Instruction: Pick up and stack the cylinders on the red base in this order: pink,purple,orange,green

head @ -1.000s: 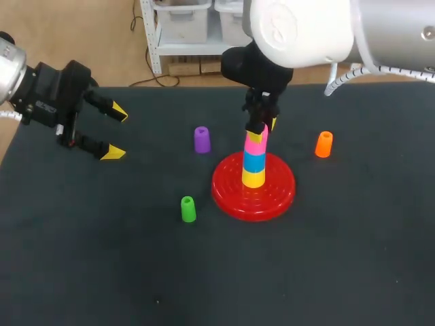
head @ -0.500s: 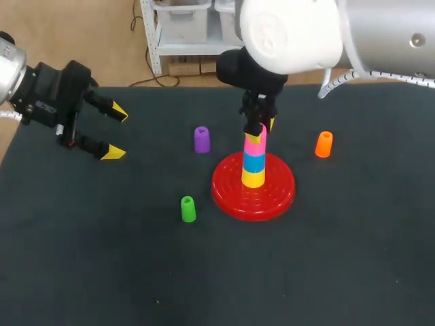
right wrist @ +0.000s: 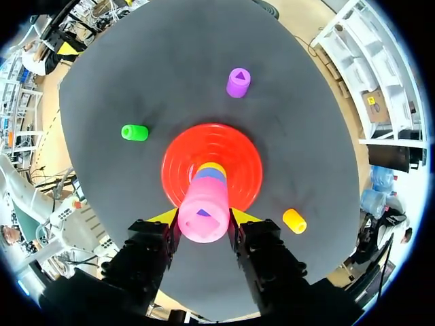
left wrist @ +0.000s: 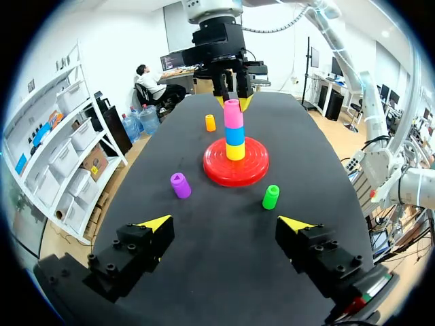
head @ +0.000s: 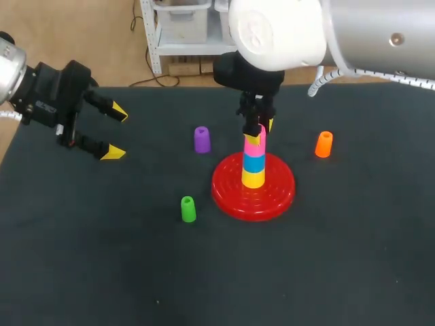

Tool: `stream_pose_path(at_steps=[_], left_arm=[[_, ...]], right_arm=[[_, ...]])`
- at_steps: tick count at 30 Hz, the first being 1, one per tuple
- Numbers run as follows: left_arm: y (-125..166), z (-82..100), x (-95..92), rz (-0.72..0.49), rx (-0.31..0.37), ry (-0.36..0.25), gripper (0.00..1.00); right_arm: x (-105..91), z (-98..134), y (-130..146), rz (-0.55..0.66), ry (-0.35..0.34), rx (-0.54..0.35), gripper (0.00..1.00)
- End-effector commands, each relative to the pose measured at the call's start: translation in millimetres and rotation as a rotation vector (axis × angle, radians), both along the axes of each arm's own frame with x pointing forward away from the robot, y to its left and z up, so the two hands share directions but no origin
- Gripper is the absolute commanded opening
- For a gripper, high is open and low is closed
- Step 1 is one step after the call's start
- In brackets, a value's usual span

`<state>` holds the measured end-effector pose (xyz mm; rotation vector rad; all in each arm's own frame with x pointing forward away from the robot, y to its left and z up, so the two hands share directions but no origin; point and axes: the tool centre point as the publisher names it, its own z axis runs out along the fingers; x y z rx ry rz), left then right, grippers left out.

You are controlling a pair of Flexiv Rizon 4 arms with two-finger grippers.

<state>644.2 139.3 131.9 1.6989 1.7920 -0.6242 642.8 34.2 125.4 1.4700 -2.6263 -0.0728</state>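
- Your right gripper [right wrist: 204,219] is closed on the pink cylinder [head: 254,145], with a yellow-tipped finger pressed to each side of it near the top.
- That pink cylinder sits on top of the stack, resting on a blue cylinder [head: 254,163], which in turn rests on a yellow cylinder [head: 253,178].
- You can see the stack standing at the middle of the red base [head: 228,193], which lies flat on the dark table [head: 102,258].
- Your purple cylinder [head: 202,139] stands upright near the base, on its left and far side in the head view.
- Your green cylinder [head: 188,209] stands just off the base's rim, on its left and near side.
- Your orange cylinder [head: 324,144] stands apart from the base on its right and far side.
- Your left gripper [head: 115,132] hangs over the table's left part, well away from every cylinder, its fingers spread wide and holding nothing.
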Motion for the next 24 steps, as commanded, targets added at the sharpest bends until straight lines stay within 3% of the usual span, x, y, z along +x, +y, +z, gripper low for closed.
stream_pose_path(at_steps=[1,7,8,9,18,24], left_arm=[[1,-1.1,-0.4,-0.001,-0.003,-0.003,1.0],[1,-1.1,-0.4,-0.001,-0.003,-0.003,1.0],[1,-1.1,-0.4,-0.001,-0.003,-0.003,1.0],[1,-1.1,-0.4,-0.001,-0.003,-0.003,1.0],[1,-1.1,-0.4,-0.001,-0.003,-0.003,1.0],[1,-1.1,-0.4,-0.001,-0.003,-0.003,1.0]], right_arm=[[2.5,-8,1,-0.002,0.007,0.001,0.0],[2.3,-6,-1,-0.028,-0.009,0.035,0.0],[2.0,-4,-2,-0.04,-0.018,0.043,0.73],[1.7,-3,-3,-0.044,-0.026,0.054,1.0],[-4.3,19,-18,-0.104,-0.092,0.13,1.0],[7.9,35,-48,-0.198,-0.184,0.15,1.0]])
